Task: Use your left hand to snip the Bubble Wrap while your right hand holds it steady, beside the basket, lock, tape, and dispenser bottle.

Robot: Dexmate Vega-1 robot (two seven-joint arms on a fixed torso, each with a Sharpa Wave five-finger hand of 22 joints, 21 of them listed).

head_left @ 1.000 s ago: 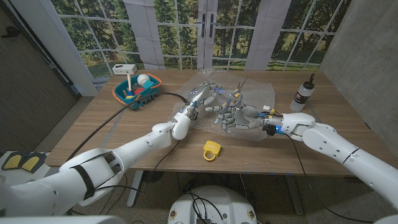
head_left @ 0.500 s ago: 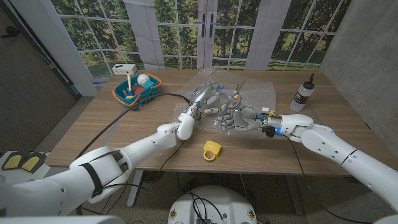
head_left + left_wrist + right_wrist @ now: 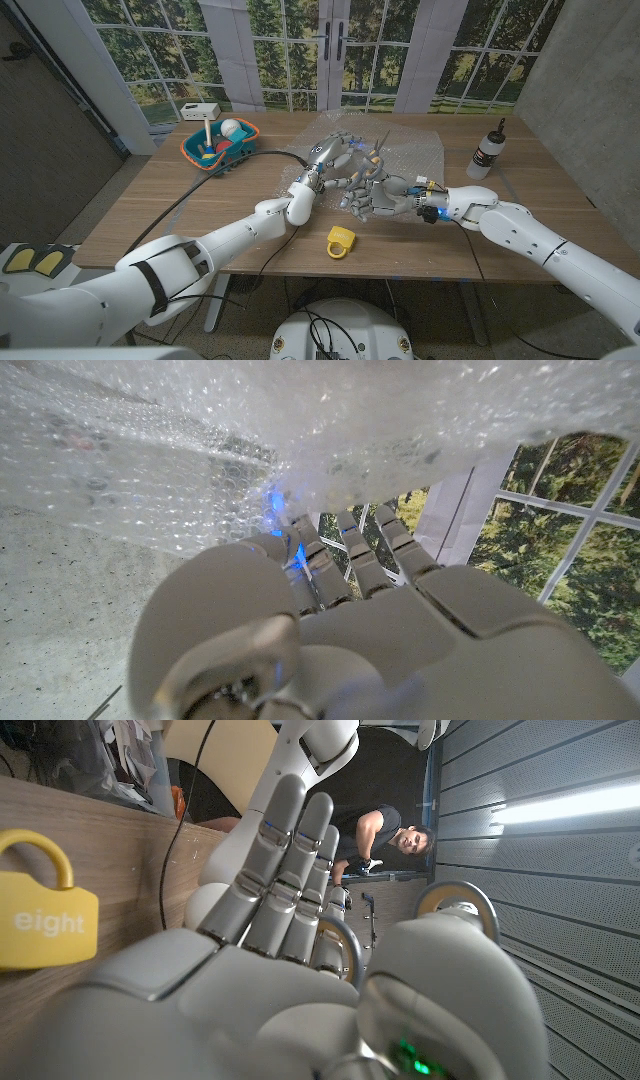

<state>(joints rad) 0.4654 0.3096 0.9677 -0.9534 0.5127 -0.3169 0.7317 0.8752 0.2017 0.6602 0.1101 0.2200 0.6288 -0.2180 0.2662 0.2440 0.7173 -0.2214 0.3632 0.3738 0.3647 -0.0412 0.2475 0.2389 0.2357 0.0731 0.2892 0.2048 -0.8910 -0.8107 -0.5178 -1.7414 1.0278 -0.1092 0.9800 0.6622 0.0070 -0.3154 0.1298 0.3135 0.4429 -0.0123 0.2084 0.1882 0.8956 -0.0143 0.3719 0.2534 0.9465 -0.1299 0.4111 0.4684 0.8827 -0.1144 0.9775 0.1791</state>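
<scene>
Basket: orange and blue, far left of the table, holding a white ball and small toys.
Left hand: raised over the left-middle part of the bubble wrap; fingers curled toward the sheet, but I cannot tell whether it grips anything. In the left wrist view its fingers reach up to the wrap.
Lock: yellow, on the table's near side, apart from both hands; the word "eight" shows on it.
Right hand: just beside the left, fingers spread, raised over the wrap; hold unclear.
Dispenser bottle: upright, far right.
</scene>
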